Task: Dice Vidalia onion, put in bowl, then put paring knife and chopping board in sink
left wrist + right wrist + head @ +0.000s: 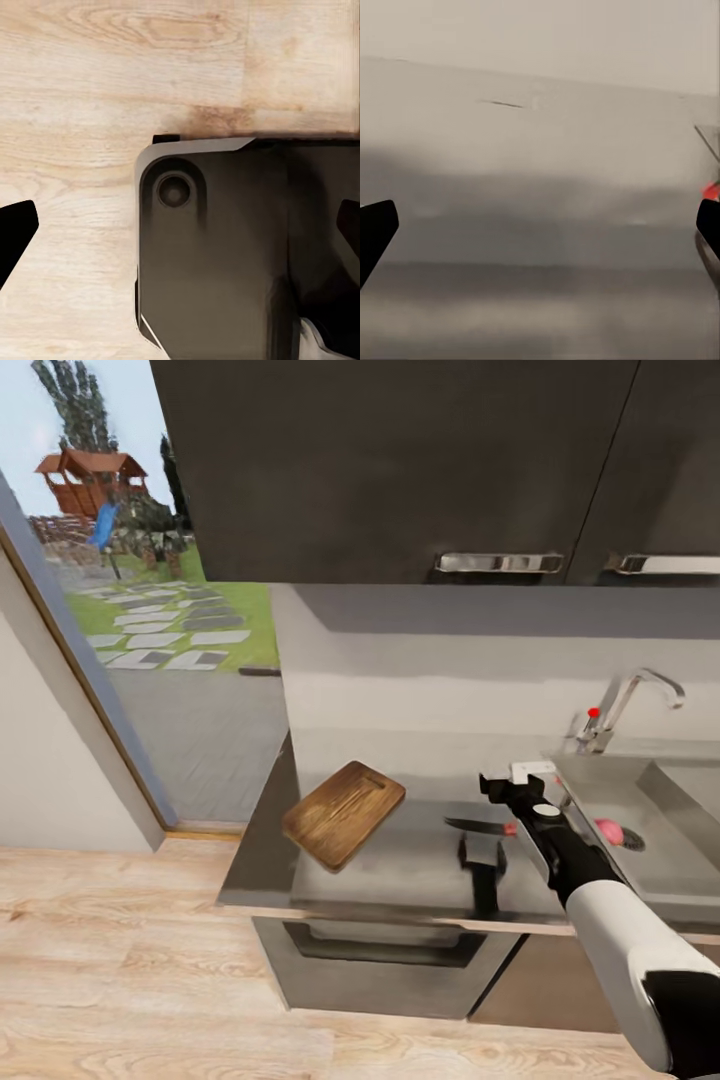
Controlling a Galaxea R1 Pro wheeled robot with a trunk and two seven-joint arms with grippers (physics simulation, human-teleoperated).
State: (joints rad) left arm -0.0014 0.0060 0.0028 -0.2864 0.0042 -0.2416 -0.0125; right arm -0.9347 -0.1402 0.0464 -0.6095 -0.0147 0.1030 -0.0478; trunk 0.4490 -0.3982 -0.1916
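Right gripper [520, 785] spread wide, pinching nothing, hovering right of center above the paring knife [480, 826]. Better swing right first, toward the Vidalia onion [607, 828] sitting in the sink [690, 860], and drop straight down.

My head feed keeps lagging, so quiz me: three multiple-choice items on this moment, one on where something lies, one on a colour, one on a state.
1. Where is the onion?
A. on the board
B. in the sink
C. on the floor

2. What colour is the knob on the tap?
A. red
B. blue
C. green

3. How does the right tool stand?
A. shut on the knife
B. shut on the board
C. open, holding nothing

Answers:
1 B, the pink ball sits by the drain in the sink.
2 A, a red dot shows on the tap's base.
3 C, its fingers stand apart over the counter; the knife lies flat below, and the board lies off to the side.
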